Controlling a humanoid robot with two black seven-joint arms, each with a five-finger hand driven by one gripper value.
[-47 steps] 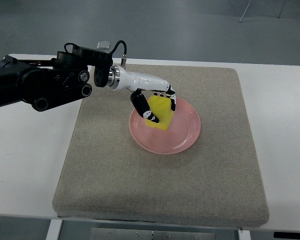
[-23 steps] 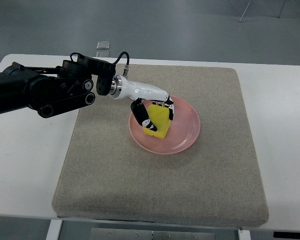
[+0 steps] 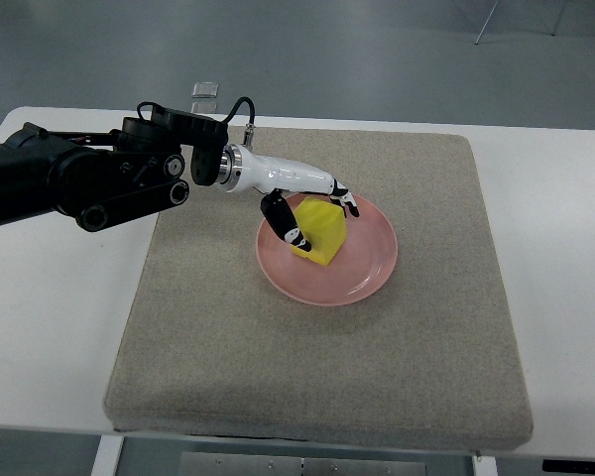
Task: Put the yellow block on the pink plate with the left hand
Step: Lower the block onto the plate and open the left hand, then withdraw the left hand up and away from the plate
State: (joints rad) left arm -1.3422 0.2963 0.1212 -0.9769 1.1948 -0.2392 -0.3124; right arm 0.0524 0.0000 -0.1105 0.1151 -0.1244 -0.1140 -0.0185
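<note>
The yellow block point(image 3: 322, 236) rests on the left half of the pink plate point(image 3: 372, 270), which lies on the grey mat. My left hand point(image 3: 323, 222) reaches in from the left and hovers at the block. Its fingers point(image 3: 348, 202) are stretched out over the block's far top edge, and the thumb point(image 3: 286, 226) stands beside the block's left face. The hand looks open, no longer clamped on the block. The right arm does not show.
The grey felt mat point(image 3: 278, 367) covers most of the white table point(image 3: 50, 327). My black left forearm point(image 3: 79, 178) lies across the table's far left. A small clear object point(image 3: 205, 89) lies on the floor beyond the table.
The block went down onto the plate, and the fingers that were curled over it have straightened and lifted off its far side. The forearm has hardly moved in the last half second.
</note>
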